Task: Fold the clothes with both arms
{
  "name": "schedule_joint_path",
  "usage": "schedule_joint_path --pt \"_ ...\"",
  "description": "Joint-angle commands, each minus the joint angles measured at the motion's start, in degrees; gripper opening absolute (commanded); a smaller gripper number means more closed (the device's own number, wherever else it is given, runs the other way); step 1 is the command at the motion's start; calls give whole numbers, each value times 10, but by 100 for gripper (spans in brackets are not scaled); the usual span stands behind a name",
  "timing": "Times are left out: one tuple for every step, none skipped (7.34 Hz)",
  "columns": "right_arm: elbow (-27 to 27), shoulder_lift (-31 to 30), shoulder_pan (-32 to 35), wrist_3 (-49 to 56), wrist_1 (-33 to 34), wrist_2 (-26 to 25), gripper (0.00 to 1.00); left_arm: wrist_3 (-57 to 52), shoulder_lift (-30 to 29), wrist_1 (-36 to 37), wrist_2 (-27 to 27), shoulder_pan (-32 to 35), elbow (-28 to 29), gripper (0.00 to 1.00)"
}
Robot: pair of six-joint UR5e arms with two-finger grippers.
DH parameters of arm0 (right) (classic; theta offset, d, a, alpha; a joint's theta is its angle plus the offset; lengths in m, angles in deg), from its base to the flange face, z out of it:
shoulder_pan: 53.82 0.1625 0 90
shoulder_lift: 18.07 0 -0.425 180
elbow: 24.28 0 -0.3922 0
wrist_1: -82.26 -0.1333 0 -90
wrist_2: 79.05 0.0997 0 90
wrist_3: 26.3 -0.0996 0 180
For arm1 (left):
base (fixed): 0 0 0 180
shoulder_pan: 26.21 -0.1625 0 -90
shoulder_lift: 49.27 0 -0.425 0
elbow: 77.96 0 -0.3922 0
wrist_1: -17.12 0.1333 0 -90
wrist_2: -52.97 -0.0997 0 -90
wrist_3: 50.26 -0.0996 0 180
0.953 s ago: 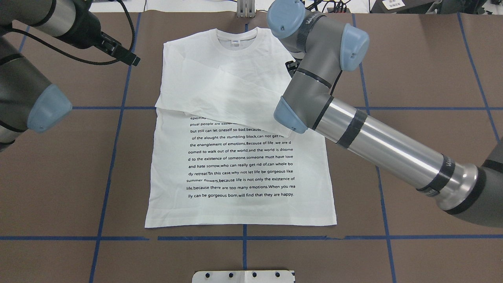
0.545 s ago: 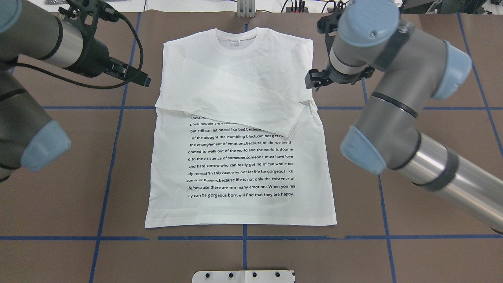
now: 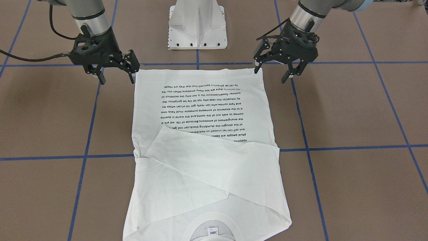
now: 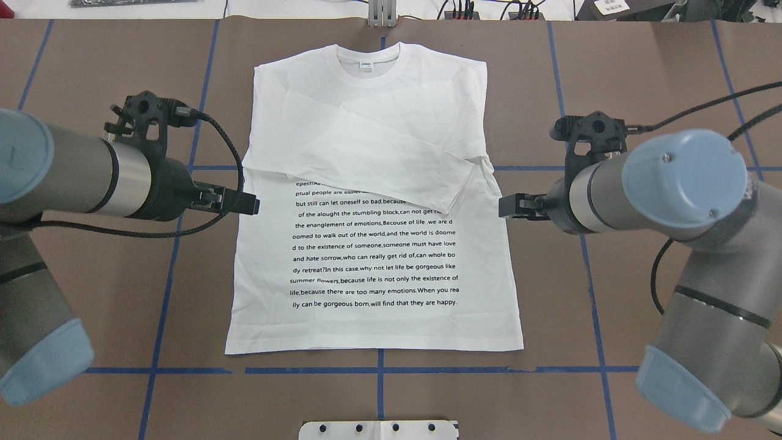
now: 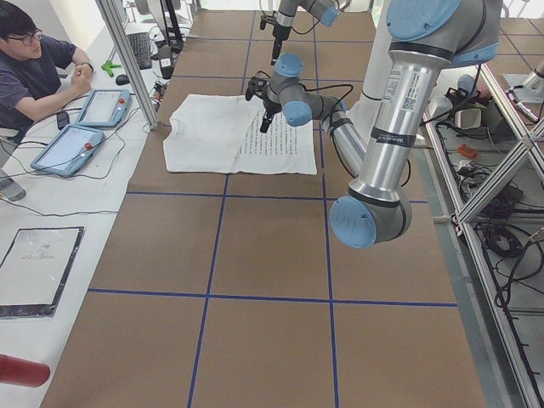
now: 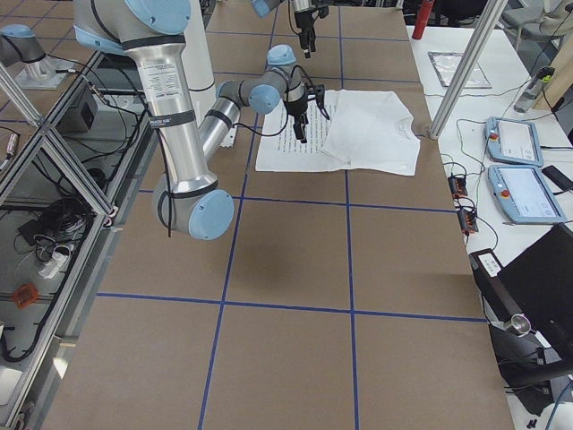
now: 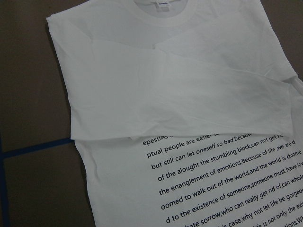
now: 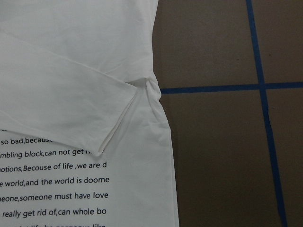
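The white long-sleeved T-shirt (image 4: 372, 256) lies flat on the brown table, printed text up, neck at the far edge. Both sleeves are folded across the chest (image 3: 214, 167). It also shows in the left wrist view (image 7: 165, 94) and the right wrist view (image 8: 71, 71). My left gripper (image 4: 247, 205) hovers open and empty at the shirt's left edge; in the front view (image 3: 272, 73) its fingers are spread. My right gripper (image 4: 507, 206) hovers open and empty at the shirt's right edge, near the sleeve cuff (image 8: 142, 90); it also shows in the front view (image 3: 116, 77).
The white pedestal base plate (image 3: 197, 26) stands at the robot's side of the table, near the shirt's hem. Blue tape lines (image 4: 379, 370) cross the brown cover. A seated operator (image 5: 34, 68) with tablets (image 5: 72, 144) is beyond the far edge.
Both arms swung around. The right arm left the space over the shirt for its right side. Both grippers moved toward the robot along the shirt's edges. The shirt has not moved.
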Motion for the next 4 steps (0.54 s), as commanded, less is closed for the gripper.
schedule_joint_path --pt "-29 -89 -70 -52 -64 -46 100 99 44 -3 -96 -107 -25 100" --pt "-29 -93 -106 -84 -64 -83 100 137 64 -3 -122 -149 -23 100" --pt "-30 -101 -136 -102 -64 -104 100 177 74 -3 -155 -184 -17 100" --pt "-29 -102 -152 -111 -64 -121 100 210 74 -2 -175 -210 4 100"
